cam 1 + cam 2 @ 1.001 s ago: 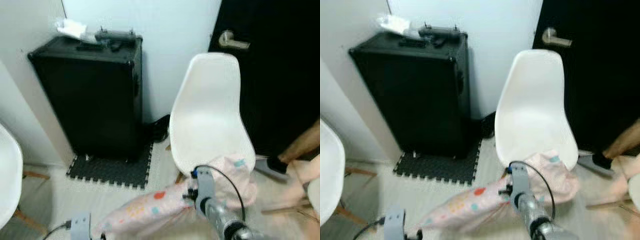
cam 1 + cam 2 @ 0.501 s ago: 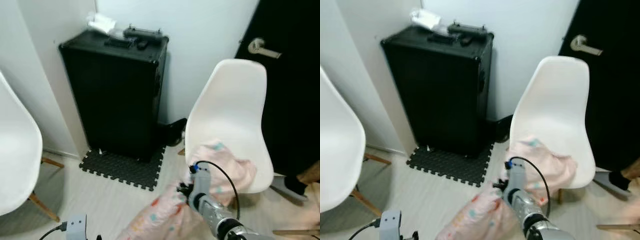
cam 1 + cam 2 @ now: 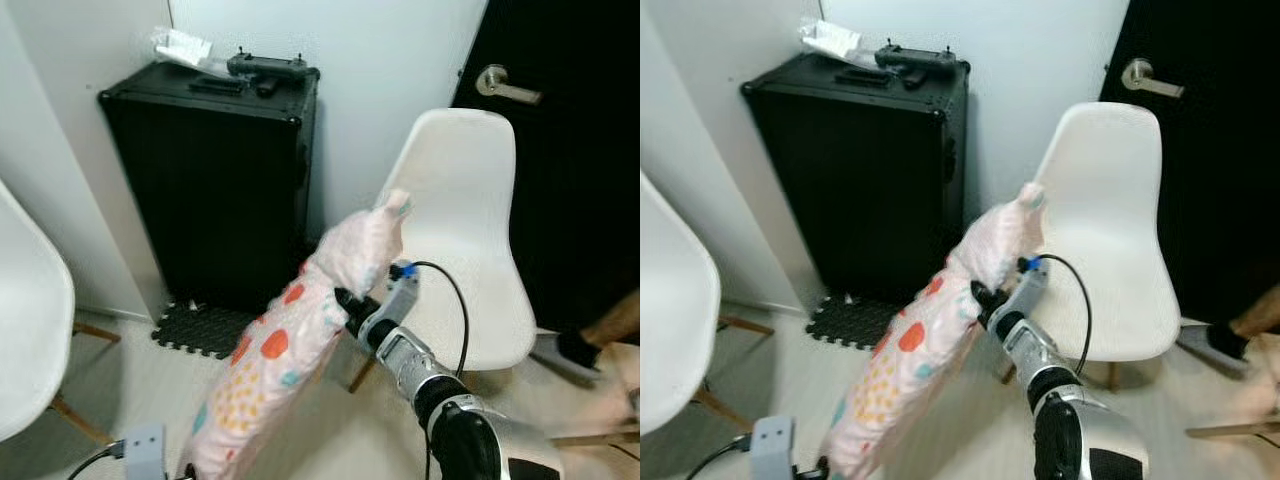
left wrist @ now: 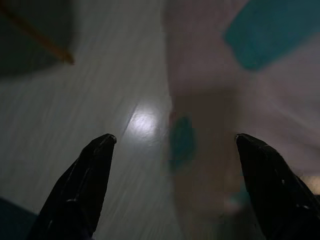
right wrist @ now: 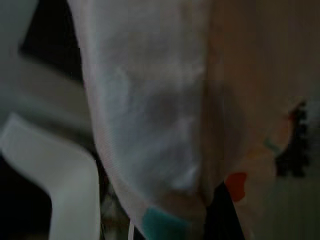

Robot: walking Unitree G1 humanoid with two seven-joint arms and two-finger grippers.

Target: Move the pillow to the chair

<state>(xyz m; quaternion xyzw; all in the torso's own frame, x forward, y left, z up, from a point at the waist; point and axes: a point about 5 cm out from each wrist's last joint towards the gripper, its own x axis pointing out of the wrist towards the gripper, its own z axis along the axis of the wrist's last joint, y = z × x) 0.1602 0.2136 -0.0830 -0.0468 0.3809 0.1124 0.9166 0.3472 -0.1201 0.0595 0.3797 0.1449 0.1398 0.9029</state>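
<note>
pillow is up off the white chair seat now, standing tall; right gripper clamped on its edge; left gripper spread open beside it

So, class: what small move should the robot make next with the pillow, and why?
Probably swing the pillow rightward over the chair seat. The right gripper holds it upright, left of the chair, with its lower end hanging near the floor.
</note>
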